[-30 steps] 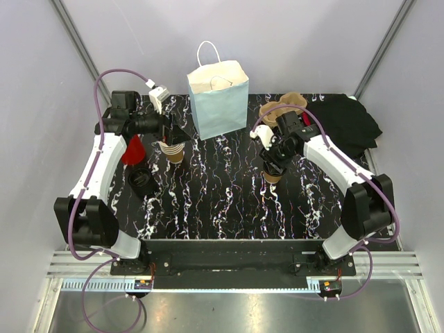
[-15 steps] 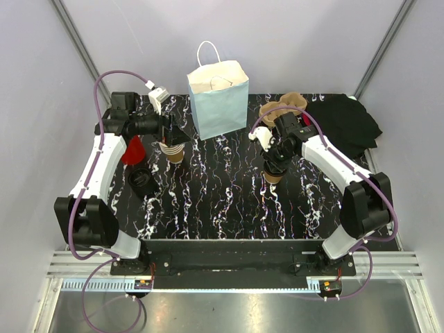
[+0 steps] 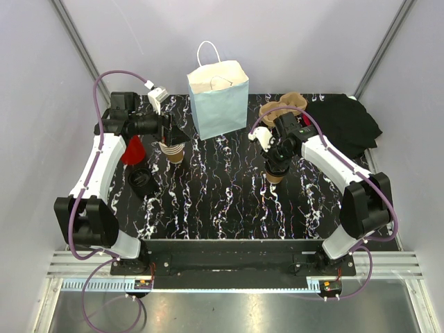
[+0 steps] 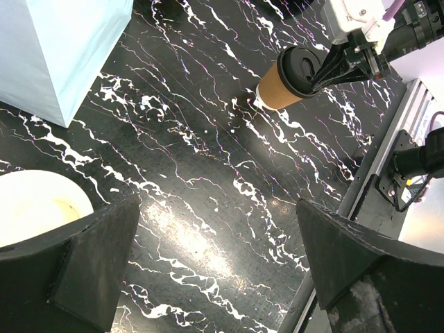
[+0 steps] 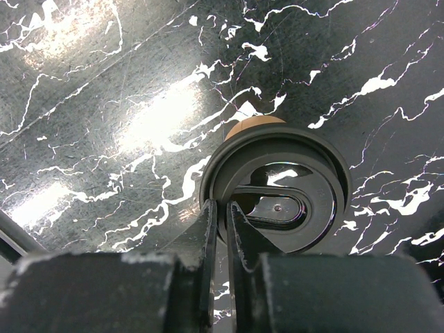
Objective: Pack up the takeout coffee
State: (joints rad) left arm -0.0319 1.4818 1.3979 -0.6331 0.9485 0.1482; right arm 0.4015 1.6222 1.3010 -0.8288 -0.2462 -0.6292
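Observation:
The takeout coffee (image 3: 273,176) is a small tan paper cup (image 5: 253,127) that stands on the marbled table with a round black lid (image 5: 277,186) on top. My right gripper (image 5: 223,214) comes down from above and is shut on the near rim of that lid, one jaw inside the rim and one outside. The left wrist view shows the same cup (image 4: 286,71) with the right gripper (image 4: 331,64) on its lid. Far to the left, my left gripper (image 3: 170,136) hangs open with nothing between its fingers (image 4: 361,267).
A stack of open-topped tan cups (image 3: 173,152) with a pale inside (image 4: 31,205) sits just below the left gripper. A pale blue paper bag (image 3: 219,100) stands at the back centre. A brown pulp carrier (image 3: 280,108), black cloth (image 3: 347,121), red cone (image 3: 133,150) and black lids (image 3: 141,180) lie around.
My right gripper has closed its jaws onto the rim of the cup's lid. The left arm has not moved.

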